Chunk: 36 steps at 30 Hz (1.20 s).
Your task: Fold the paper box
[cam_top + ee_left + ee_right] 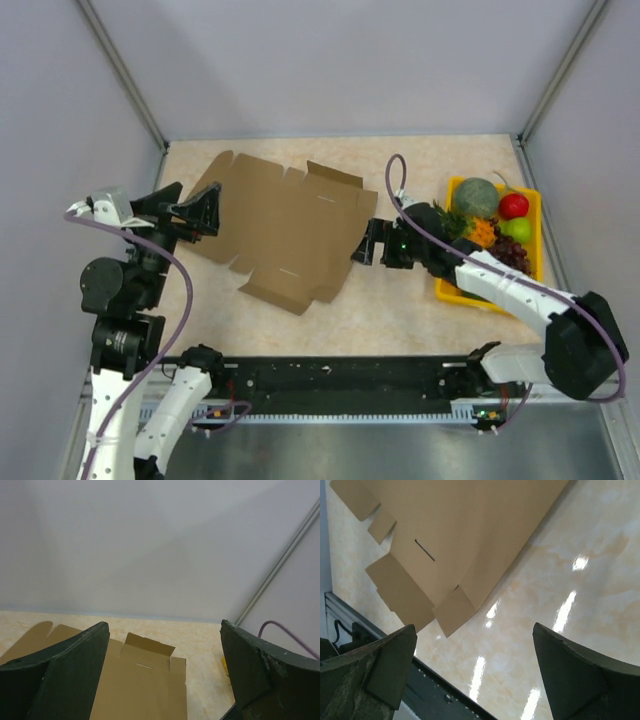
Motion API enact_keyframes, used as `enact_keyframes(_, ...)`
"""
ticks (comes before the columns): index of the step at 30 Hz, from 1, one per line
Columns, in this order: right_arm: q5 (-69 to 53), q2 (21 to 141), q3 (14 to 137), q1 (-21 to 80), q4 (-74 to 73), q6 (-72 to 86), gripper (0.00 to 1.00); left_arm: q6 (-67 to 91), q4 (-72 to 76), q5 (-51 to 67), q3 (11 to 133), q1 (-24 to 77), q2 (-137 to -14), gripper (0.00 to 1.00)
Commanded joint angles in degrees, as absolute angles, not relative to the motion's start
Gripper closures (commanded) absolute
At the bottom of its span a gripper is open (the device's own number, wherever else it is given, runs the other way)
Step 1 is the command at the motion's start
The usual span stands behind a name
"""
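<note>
Lying flat on the glossy, marbled cream table [400, 300], the paper box [285, 225] is an unfolded die-cut sheet of plain, matte brown cardboard with notched flaps, tabs and thin slits; one far flap seems slightly raised, though the view is poor. It sits centre-left, between the arms. The left gripper [192, 208] is high above its left edge and the right gripper [366, 243] just beside its right edge, both spread wide and holding nothing. At the right, a yellow tray [460, 295] holds a green melon [478, 197], a red apple [514, 206] and dark grapes [510, 252].
</note>
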<state>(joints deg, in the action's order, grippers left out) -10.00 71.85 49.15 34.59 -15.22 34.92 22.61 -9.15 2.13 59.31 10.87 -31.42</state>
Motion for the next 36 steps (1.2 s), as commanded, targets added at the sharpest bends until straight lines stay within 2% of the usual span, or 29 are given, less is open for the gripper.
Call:
enact_keyframes(1, -17.8, 77.9, 42.5, 34.6, 6.4, 48.5, 0.01, 23.7, -7.6, 4.4, 58.0, 10.5, -31.6, 0.04)
enact_keyframes(7, -18.7, 87.4, 37.2, 32.0, 17.9, 56.2, 0.13, 25.0, -6.7, 6.0, 56.4, 10.5, -32.3, 0.04)
enact_keyframes(8, -19.4, 90.6, 36.8, 31.6, 22.2, 58.2, 0.22, 25.0, -6.5, 6.4, 56.3, 10.5, -32.3, 0.04)
enact_keyframes(10, -20.1, 93.5, 36.3, 31.4, 26.1, 59.8, 0.33, 25.6, -6.3, 6.9, 55.9, 10.5, -32.3, 0.04)
enact_keyframes(11, -20.4, 95.3, 36.3, 31.2, 29.8, 60.9, 0.43, 25.6, -6.3, 7.0, 55.6, 10.5, -32.2, 0.04)
enact_keyframes(18, -16.1, 105.2, 37.9, 30.8, 36.2, 62.1, 0.47, 24.7, -6.6, 6.3, 54.9, 10.8, -31.9, 0.04)
enact_keyframes(20, -15.0, 107.8, 40.2, 30.7, 36.5, 61.7, 0.58, 24.6, -6.0, 6.6, 54.9, 11.2, -32.6, 0.05)
enact_keyframes(22, -13.3, 109.1, 43.6, 30.6, 33.3, 60.7, 0.71, 25.0, -5.6, 8.0, 55.1, 11.2, -33.6, 0.05)
enact_keyframes(24, -11.8, 109.4, 46.0, 30.2, 31.5, 57.5, 0.98, 25.3, -5.5, 9.4, 55.0, 11.3, -34.2, 0.05)
enact_keyframes(27, -13.9, 105.6, 54.4, 30.1, 22.8, 44.1, 1.0, 25.4, -6.3, 11.2, 55.0, 11.3, -35.9, 0.05)
enact_keyframes(28, -13.5, 103.6, 56.3, 30.2, 14.6, 34.5, 1.0, 25.1, -7.9, 12.2, 56.2, 11.3, -37.7, 0.04)
enact_keyframes(31, -12.9, 99.0, 68.3, 29.6, -3.8, 20.2, 1.0, 23.7, -14.0, 17.5, 62.9, 11.3, -45.9, 0.04)
enact_keyframes(32, -15.3, 98.7, 71.3, 29.1, -15.2, 12.3, 1.0, 23.4, -18.5, 19.1, 64.8, 11.3, -48.4, 0.07)
enact_keyframes(33, -15.6, 98.5, 76.8, 28.5, -19.9, 9.6, 1.0, 22.2, -19.6, 23.2, 66.7, 11.3, -50.9, 0.11)
enact_keyframes(35, -20.2, 97.7, 80.0, 26.5, -29.4, 4.0, 1.0, 20.7, -21.2, 28.0, 70.8, 11.3, -57.0, 0.21)
enact_keyframes(36, -22.0, 95.8, 81.8, 25.9, -31.4, 2.6, 1.0, 20.6, -21.4, 30.6, 71.9, 11.3, -58.7, 0.21)
